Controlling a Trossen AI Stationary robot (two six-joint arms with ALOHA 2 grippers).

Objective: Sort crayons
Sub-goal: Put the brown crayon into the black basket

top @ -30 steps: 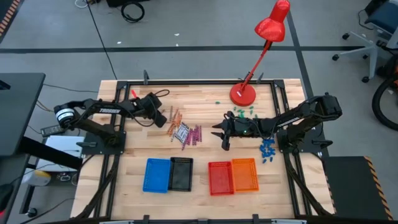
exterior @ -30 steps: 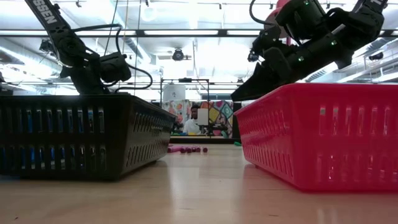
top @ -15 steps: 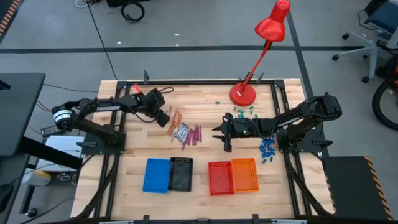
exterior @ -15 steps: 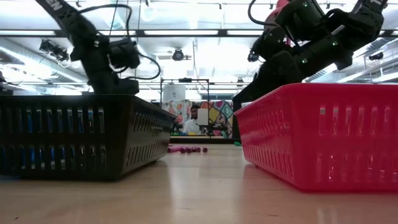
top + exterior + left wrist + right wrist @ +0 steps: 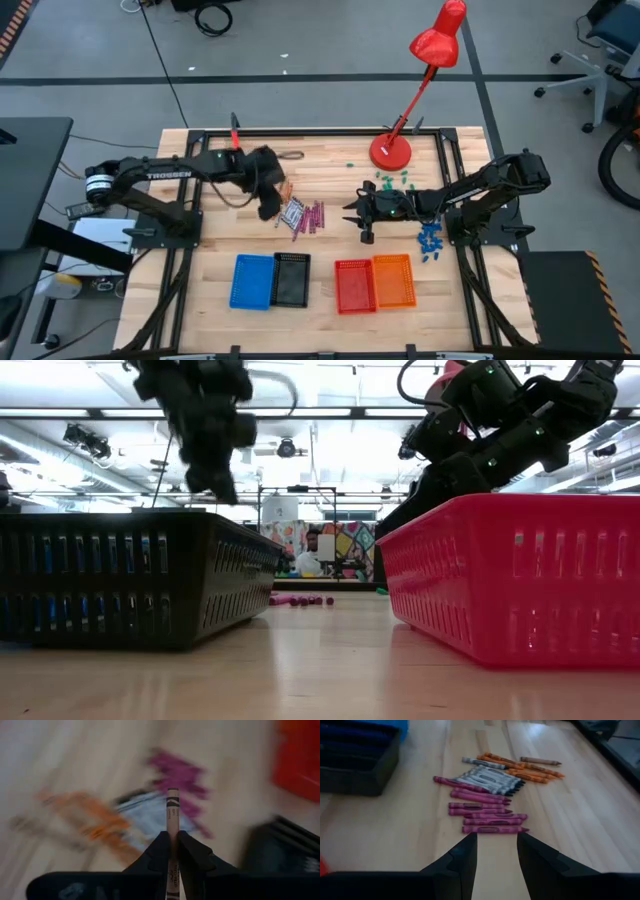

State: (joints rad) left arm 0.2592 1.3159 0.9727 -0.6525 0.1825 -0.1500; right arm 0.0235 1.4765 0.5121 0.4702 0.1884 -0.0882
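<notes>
Crayon-sorting trouble is likeliest on the table's (image 5: 320,305) left half, where the left gripper (image 5: 268,205) hovers over the left end of the crayon pile (image 5: 300,213) with its fingers (image 5: 159,851) nipped on a single pale crayon (image 5: 172,820), held around its middle so that part of the stick juts out ahead. Even with that hold on a smooth paper-wrapped stick, the crayon could twist or slide free if the arm swings quickly, and it might drop back among the orange, grey-white and magenta crayons lying near the table's middle, or roll off toward an edge. The blue basket (image 5: 253,281) and black basket (image 5: 291,279) sit side by side along the table's near edge, with the red basket (image 5: 353,285) and orange basket (image 5: 393,280) just to their right, so a release slightly off target could land the crayon in the wrong one. Farther right, the right gripper (image 5: 362,214) waits beside the pile with its fingers (image 5: 465,857) parted and nothing between them; should both arms reach for the pile together, they could collide or scatter the rows.
</notes>
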